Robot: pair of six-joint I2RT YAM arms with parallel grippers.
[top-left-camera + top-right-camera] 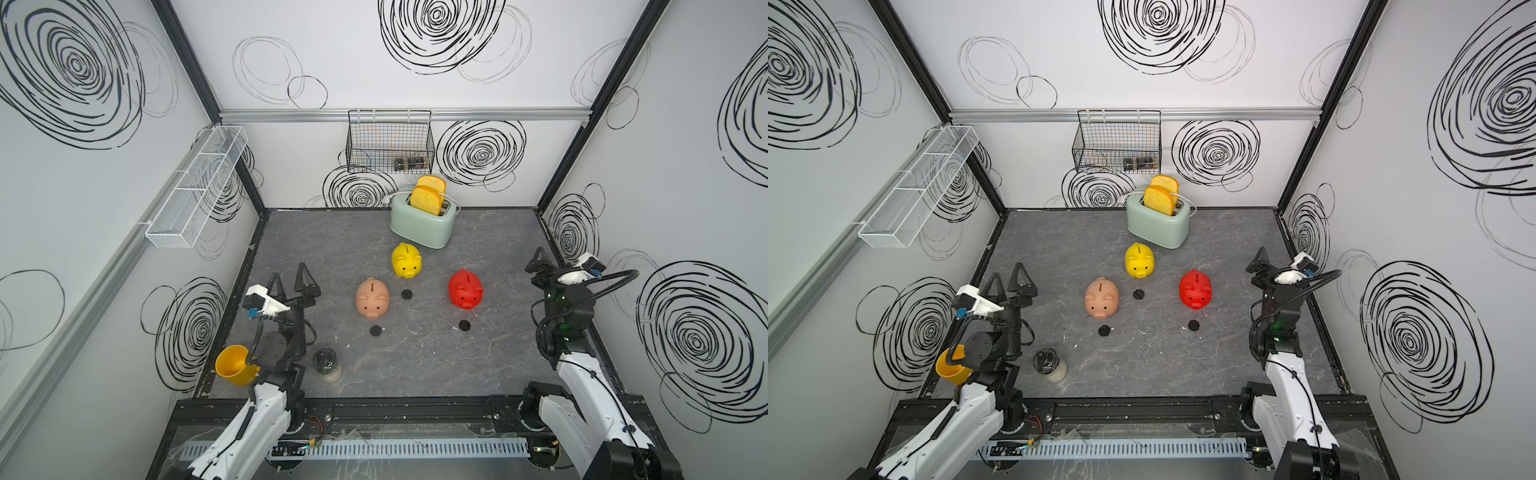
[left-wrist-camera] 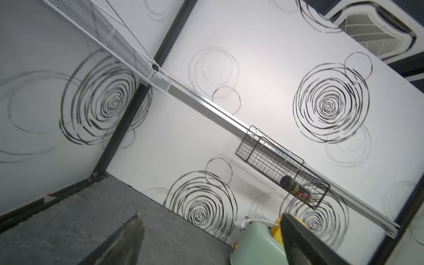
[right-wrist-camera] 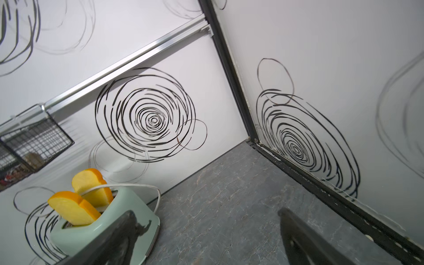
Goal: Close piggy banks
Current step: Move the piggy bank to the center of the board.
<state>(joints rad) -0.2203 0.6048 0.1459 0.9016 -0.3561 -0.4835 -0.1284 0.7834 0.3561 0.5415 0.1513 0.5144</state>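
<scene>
Three piggy banks stand upright mid-table in both top views: a pale pink one [image 1: 372, 298] [image 1: 1102, 298], a yellow one [image 1: 407, 260] [image 1: 1139, 260] behind it and a red one [image 1: 465, 289] [image 1: 1195, 289] to the right. A small black disc lies on the table in front of each: [image 1: 375, 331], [image 1: 407, 294], [image 1: 464, 325]. My left gripper [image 1: 289, 274] [image 2: 210, 214] hovers open and empty left of the pink pig. At the right wall my right gripper [image 1: 539, 259] [image 3: 206, 212] is open and empty, away from the red pig. Neither wrist view shows a pig.
A mint-green toaster [image 1: 424, 222] [image 3: 103, 220] holding two toast slices stands behind the yellow pig. A yellow mug [image 1: 235, 365] and a glass jar [image 1: 327, 365] sit near the left arm's base. A black wire basket [image 1: 390, 141] and a white mesh basket [image 1: 195, 187] hang on the walls.
</scene>
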